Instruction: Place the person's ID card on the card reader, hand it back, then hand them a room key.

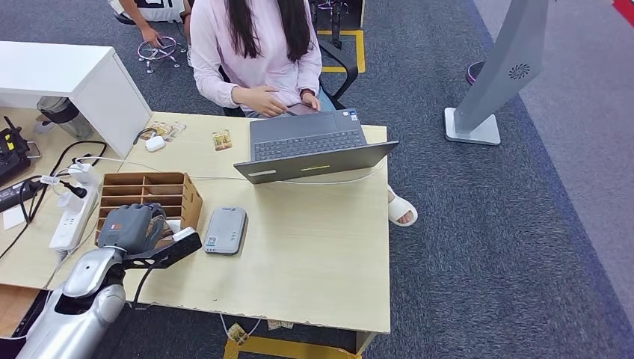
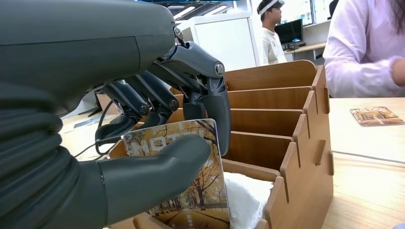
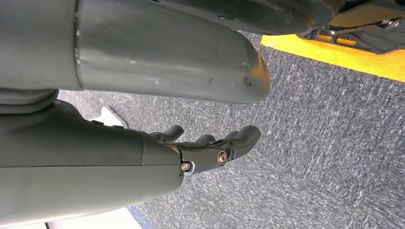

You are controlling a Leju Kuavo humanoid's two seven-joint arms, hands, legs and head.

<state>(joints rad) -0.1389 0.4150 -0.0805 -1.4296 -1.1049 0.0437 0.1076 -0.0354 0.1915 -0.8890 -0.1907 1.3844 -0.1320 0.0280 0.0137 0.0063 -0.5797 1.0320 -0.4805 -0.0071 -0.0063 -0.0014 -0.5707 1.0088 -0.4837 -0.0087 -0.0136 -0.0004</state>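
My left hand (image 1: 133, 226) reaches into the near end of a wooden slotted box (image 1: 187, 196). In the left wrist view this hand (image 2: 143, 119) pinches a room key card (image 2: 191, 191) printed with yellow autumn trees, the thumb on its face and the fingers behind it. The card stands upright in the nearest compartment of the box (image 2: 296, 143). A grey card reader (image 1: 225, 230) lies on the table just right of the box. Another tree-printed card (image 1: 221, 140) (image 2: 375, 116) lies flat near the person (image 1: 258, 52). My right hand (image 3: 210, 148) hangs over carpet, fingers loosely apart and holding nothing.
An open grey laptop (image 1: 306, 146) sits in front of the seated person. A white power strip (image 1: 71, 217) and cables lie left of the box. A white earbud case (image 1: 155, 143) and a white cabinet (image 1: 75, 75) are at the back left. White padding (image 2: 243, 195) fills the nearest compartment.
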